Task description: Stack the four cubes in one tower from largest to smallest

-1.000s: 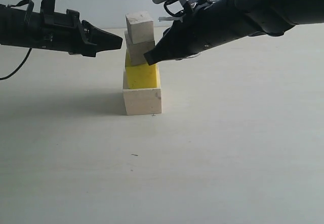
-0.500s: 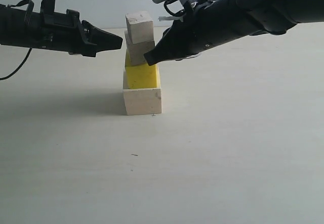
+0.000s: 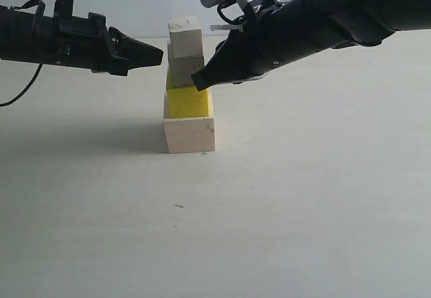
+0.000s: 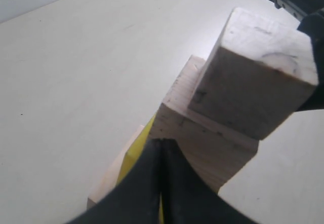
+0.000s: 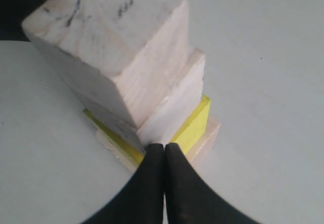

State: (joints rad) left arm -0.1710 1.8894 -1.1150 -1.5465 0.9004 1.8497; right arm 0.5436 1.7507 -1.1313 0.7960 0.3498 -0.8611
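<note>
Two grippers, each with jaws pressed together and empty: left gripper [image 3: 159, 55] just beside the tower [image 3: 188, 96], right gripper [image 3: 197, 79] tip at the medium cube [image 3: 182, 70], contact unclear. Four cubes stacked on the table [image 3: 303, 197]: large cube [image 3: 189, 136] lowest, yellow cube [image 3: 192, 106], medium cube, small cube [image 3: 185, 36] uppermost.
</note>
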